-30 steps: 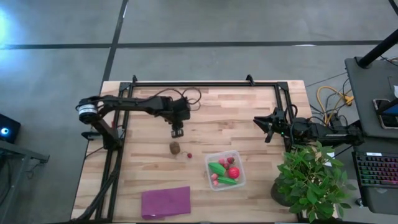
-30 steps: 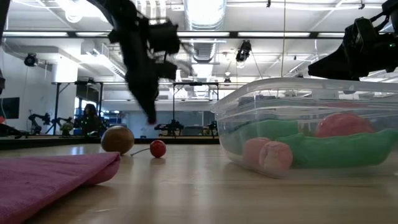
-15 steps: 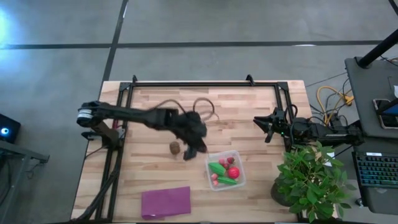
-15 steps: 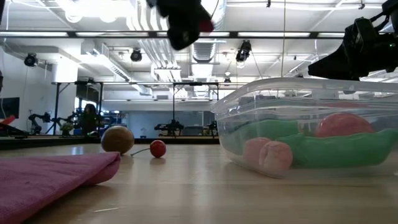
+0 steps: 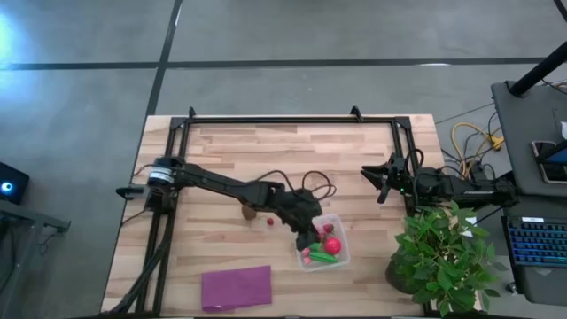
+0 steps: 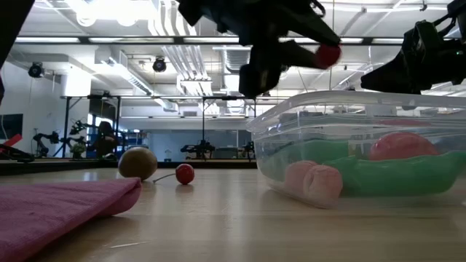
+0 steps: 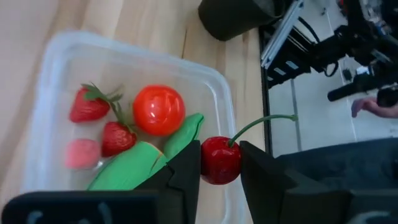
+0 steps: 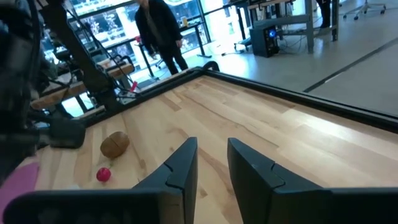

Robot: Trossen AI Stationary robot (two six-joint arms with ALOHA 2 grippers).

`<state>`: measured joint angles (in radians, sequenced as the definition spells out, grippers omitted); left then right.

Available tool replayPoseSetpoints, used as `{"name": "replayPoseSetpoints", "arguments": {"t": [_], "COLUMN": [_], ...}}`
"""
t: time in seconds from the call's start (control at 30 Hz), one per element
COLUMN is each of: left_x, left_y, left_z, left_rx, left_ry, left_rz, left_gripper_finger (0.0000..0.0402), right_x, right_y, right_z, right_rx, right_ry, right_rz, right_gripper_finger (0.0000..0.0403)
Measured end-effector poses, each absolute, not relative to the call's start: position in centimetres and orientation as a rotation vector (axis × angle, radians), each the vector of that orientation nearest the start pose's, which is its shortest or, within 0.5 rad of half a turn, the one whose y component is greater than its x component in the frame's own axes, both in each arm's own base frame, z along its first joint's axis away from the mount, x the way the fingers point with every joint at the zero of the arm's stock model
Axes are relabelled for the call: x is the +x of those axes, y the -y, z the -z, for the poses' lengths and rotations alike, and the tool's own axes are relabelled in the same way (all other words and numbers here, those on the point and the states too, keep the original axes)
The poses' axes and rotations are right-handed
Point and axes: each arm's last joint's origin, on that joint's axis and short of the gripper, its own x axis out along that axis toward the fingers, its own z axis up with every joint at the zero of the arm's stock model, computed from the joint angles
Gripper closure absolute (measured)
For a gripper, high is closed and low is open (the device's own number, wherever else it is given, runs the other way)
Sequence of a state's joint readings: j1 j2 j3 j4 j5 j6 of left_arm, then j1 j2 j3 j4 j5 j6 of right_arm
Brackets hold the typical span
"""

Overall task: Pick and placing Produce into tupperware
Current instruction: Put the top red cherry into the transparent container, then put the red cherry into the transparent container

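Note:
My left gripper (image 5: 312, 232) hangs over the clear tupperware (image 5: 345, 254) and is shut on a red cherry (image 7: 220, 160) with a green stem (image 7: 262, 121). In the low view the cherry (image 6: 328, 54) sits above the tupperware's rim (image 6: 320, 109). Inside lie two green pieces (image 7: 129, 172), a red ball (image 7: 159, 110), strawberries (image 7: 90, 106) and a pink piece (image 7: 81, 153). A brown kiwi (image 6: 137, 162) and a second cherry (image 6: 185, 173) rest on the table. My right gripper (image 5: 381, 182) waits open near the table's right edge. My left gripper pinches the round body of the cherry (image 7: 211, 163) between its two fingers (image 7: 186, 177), coming from above. The cherry is lifted clear over the tupperware, and its stem sticks out free beyond the fingers.
A purple sheet (image 5: 236, 287) lies near the table's near edge. A leafy potted plant (image 5: 443, 257) stands at the near right corner. Dark frame rails (image 5: 283, 119) run along the far edge and sides. Bare wood lies between the kiwi (image 5: 248, 212) and the far rail.
My left gripper has swung from above the kiwi toward the table's right and near edge, rising on the way, and now hangs over the tupperware with the cherry. The kiwi and the second cherry have stayed where they were.

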<state>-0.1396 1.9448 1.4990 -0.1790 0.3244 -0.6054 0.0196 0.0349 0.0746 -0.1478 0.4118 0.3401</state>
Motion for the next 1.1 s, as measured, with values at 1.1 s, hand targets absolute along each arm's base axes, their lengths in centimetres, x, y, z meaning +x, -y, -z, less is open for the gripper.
{"name": "replayPoseSetpoints", "arguments": {"t": [1.1], "left_x": [35.6], "left_y": [8.0], "left_z": [-23.2], "left_rx": [0.194], "left_ry": [-1.249], "left_rz": [-0.012], "left_gripper_finger": [0.019], "right_x": [9.4], "right_y": [1.0], "right_z": [-17.1], "right_rx": [0.309], "right_ry": [-0.051], "right_rz": [0.408], "right_gripper_finger": [0.033]}}
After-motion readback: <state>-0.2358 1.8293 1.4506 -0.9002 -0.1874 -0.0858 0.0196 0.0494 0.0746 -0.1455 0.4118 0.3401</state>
